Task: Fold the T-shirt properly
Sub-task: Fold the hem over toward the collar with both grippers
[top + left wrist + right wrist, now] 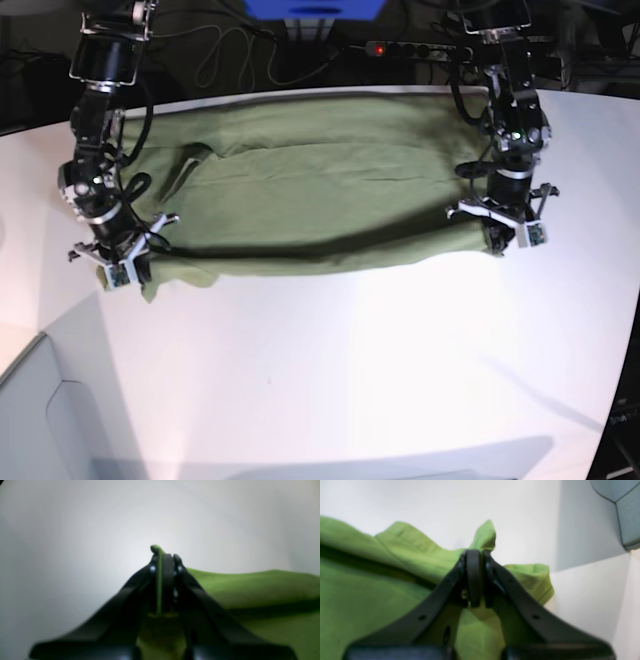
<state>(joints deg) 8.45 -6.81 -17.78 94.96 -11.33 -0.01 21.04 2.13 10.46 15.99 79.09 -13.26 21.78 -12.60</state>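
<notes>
Nearest in the base view: bare white tabletop (330,370), smooth and glossy, nothing on it up to the cloth's near edge. Beyond that, a plain olive-green cotton T-shirt (320,190), spread wide across the far half, its near edge doubled over and raised at both ends. At scene left, right black pincer (122,262) clamped together on a bunched corner of the cloth, a peak of fabric poking above the tips in the wrist view (475,555). At scene right, left black pincer (500,225) likewise clamped, only a thin green sliver pinched between the pads (163,557). Farther back, black cables and a power strip (415,48) along the far edge.

Likely trouble: thin left-hand bite slipping free under tension, dropping one end and skewing the fold. Uneven travel between arms could drag the cloth slantwise. Smooth tabletop offering little friction, whole shirt possibly sliding instead of folding.
</notes>
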